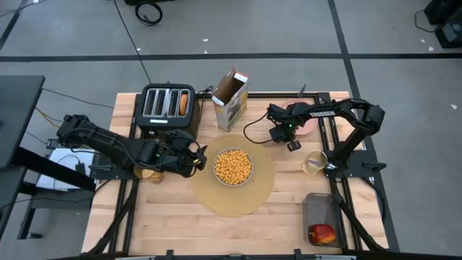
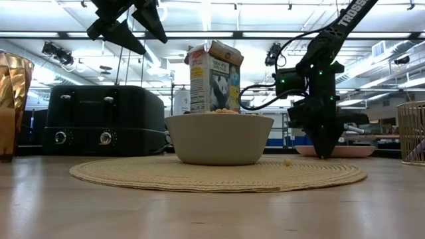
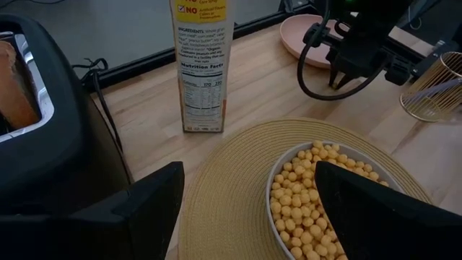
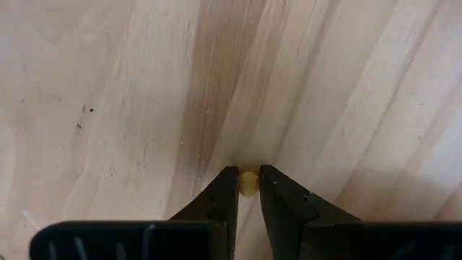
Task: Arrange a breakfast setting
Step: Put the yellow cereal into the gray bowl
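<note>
A pale grey bowl (image 1: 232, 166) full of yellow cereal balls stands on the round tan placemat (image 1: 232, 193). To the right of the mat, my right gripper (image 4: 248, 191) points down at the bare wood, shut on one loose cereal ball (image 4: 248, 183). The pink plate (image 1: 309, 127) lies just beyond that gripper. My left gripper (image 1: 196, 155) hangs open above the table, left of the bowl. An amber cup (image 2: 13, 99) stands at the near left. The red apple (image 1: 322, 233) lies in a dark box. A bread piece (image 1: 183, 103) stands in a toaster slot. My right gripper pinches the single cereal ball (image 4: 248, 183) between the tips of its two fingers (image 4: 228, 189), one on each side. The fingers come from above, pointing down. The ball rests on the wooden tabletop.
A black toaster (image 1: 167, 107) and an open cereal box (image 1: 231, 97) stand at the far side. A gold wire holder (image 1: 315, 162) stands right of the mat. Another loose cereal ball (image 2: 287, 161) lies on the mat just right of the bowl.
</note>
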Robot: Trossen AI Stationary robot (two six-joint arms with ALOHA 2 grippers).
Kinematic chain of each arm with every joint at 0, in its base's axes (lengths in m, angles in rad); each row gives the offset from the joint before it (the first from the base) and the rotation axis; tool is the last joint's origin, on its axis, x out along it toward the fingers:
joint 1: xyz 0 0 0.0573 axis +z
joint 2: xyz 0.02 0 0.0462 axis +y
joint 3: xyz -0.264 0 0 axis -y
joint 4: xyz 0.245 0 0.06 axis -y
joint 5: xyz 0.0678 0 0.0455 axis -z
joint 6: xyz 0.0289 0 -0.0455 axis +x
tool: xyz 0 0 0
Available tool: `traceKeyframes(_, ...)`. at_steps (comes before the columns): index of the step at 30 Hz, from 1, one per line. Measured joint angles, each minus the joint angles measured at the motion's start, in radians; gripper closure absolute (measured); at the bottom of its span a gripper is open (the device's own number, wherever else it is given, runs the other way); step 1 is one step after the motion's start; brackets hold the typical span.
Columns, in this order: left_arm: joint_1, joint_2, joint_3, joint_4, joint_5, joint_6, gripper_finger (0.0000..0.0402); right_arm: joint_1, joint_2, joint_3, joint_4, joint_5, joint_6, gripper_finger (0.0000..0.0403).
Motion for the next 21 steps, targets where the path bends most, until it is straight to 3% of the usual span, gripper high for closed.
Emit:
traceKeyframes(12,0.000,0.000,0.000,0.000,0.000,0.000,0.0084,0.021,-0.020,0.078,-0.078,-0.001,0.031,0.0343)
traceKeyframes(21,-0.002,-0.010,0.000,-0.024,0.039,0.010,0.0084,0.187,-0.113,0.180,-0.210,-0.058,0.088,0.0343)
